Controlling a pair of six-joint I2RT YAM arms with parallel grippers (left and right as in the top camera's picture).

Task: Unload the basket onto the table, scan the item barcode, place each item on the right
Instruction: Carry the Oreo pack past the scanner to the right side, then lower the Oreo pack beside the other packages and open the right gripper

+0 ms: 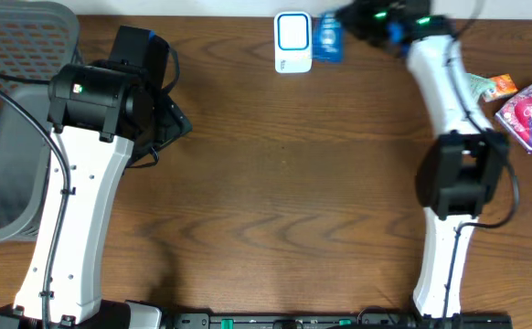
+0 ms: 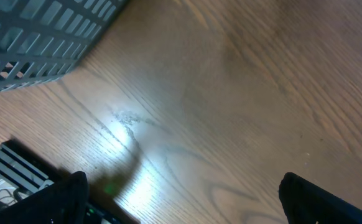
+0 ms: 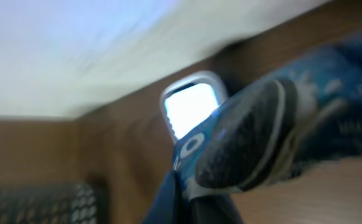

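Overhead: one scanner (image 1: pixel 293 41), one blue packet (image 1: pixel 329 41)

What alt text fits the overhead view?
The right gripper holds a blue packet beside the white scanner at the far edge. The left gripper hangs open near a grey basket; a pink packet lies at the right.

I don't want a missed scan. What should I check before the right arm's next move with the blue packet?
1. Grip: right gripper shut on the blue packet: ok.
2. Position: packet just beside the scanner: ok.
3. Scanner window lit: ok.
4. Barcode facing the window: cannot tell, the right wrist view is blurred.
5. Left gripper open, empty, well away from the scanner, near the grey basket: ok.
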